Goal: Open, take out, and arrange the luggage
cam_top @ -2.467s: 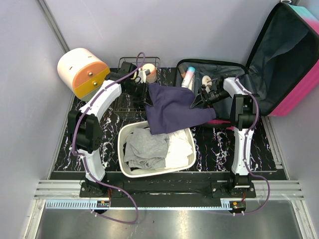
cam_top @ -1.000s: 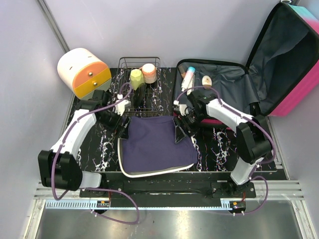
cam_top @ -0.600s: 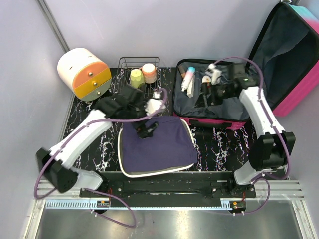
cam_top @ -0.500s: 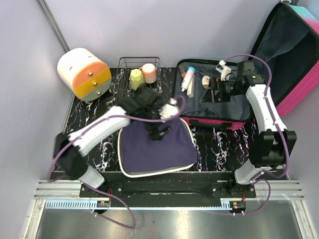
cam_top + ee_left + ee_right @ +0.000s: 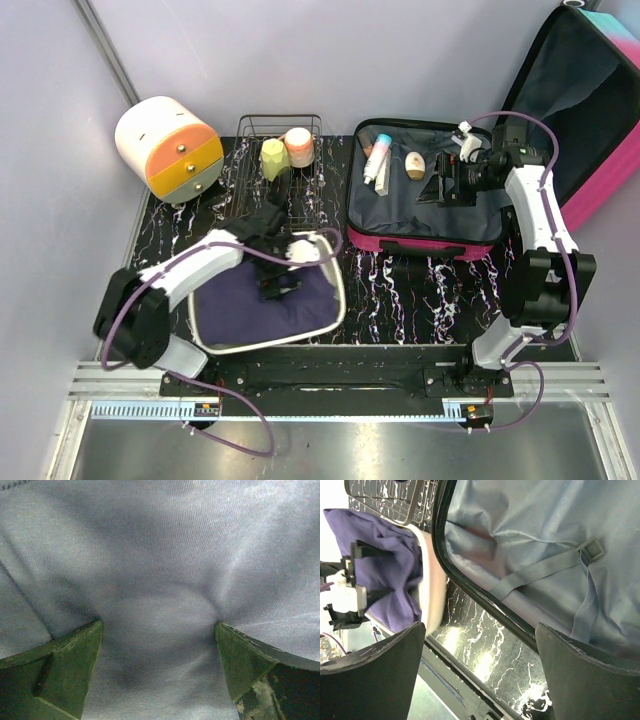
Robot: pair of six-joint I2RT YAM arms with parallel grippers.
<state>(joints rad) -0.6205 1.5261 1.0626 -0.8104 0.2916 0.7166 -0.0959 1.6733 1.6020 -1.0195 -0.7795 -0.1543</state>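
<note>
Basin [image 5: 342, 296] slid left, rim near luggage [image 5: 420, 243] | left end effector [image 5: 278, 287] apart on cloth [image 5: 238, 306] | right end effector [image 5: 440, 188] apart

White arms [image 5: 190, 268] — black joints [image 5: 545, 292], seemingly purple cables [image 5: 108, 322].

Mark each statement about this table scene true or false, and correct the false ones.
1. The suitcase lies open. True.
2. The purple cloth is inside the suitcase. False: it lies in the white tub, left of the suitcase.
3. The left claw is open, down on the cloth. True.
4. The right claw grips a bottle. False: it is open and empty, over the suitcase.
5. The wire basket is empty. False: it holds a yellow item and a pink jar.
</note>
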